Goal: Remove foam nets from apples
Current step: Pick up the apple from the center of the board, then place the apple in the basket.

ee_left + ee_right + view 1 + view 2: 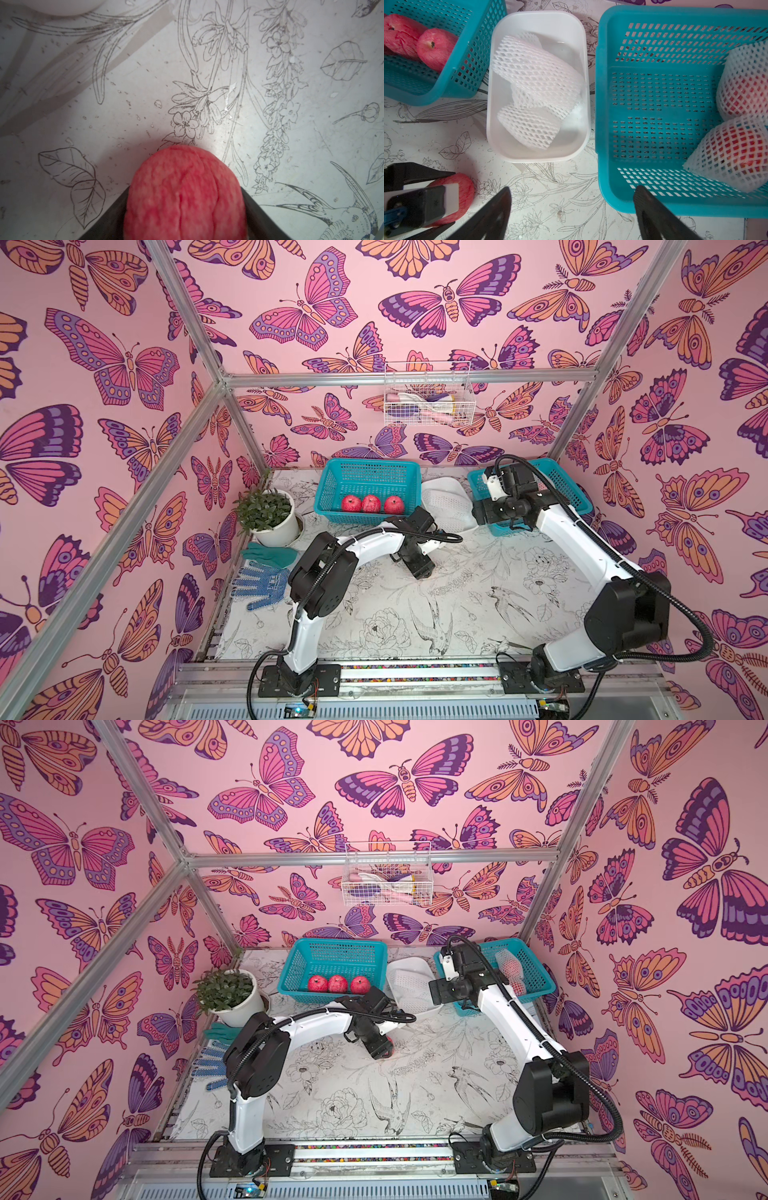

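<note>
My left gripper (185,188) is low over the table's middle, its black fingers (116,209) pressed against both sides of a bare red apple (185,197); the same apple (465,191) shows in the right wrist view. Three bare apples (368,504) lie in the left teal basket (365,466). Two apples in foam nets (745,83) (733,153) lie in the right teal basket (654,12). Empty foam nets (537,83) lie in the white tray (537,14) between the baskets. My right gripper (572,188) hangs open and empty over the right basket's near edge.
A potted plant (270,514) stands at the back left. A green glove (270,556) and a blue dotted glove (259,585) lie in front of it. A white wire basket (428,402) hangs on the back wall. Patterned walls close in three sides.
</note>
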You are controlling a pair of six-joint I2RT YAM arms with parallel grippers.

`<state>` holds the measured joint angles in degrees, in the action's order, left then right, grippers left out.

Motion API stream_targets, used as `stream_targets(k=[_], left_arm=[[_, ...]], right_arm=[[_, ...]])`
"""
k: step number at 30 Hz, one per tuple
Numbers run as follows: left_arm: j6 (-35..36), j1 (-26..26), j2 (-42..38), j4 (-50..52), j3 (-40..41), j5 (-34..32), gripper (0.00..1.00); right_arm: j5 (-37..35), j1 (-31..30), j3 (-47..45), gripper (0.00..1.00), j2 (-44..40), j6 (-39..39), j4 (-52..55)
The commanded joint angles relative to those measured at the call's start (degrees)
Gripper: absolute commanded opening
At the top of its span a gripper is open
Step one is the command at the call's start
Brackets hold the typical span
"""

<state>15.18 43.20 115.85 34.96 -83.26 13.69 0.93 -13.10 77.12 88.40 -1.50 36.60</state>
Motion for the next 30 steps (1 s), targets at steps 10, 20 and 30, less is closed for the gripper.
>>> stream_targets(k=[10,20,30], left_arm=[[-0.8,-4.7,-13.7,9.0,-4.2,0.0,0.44],[-5.7,-17.5,1.0,14.6,-28.1,-5.8,0.45],[-6.9,-22.2,14.9,23.4,-43.3,-7.0,0.45]], right_arm=[[0.6,0.4,-1.7,0.92,-2.0,0.8,-1.7],[3.7,0.4,-1.9,0.92,-1.9,2.0,-3.7],[3.2,0.4,1.6,0.92,3.6,0.9,-2.2]])
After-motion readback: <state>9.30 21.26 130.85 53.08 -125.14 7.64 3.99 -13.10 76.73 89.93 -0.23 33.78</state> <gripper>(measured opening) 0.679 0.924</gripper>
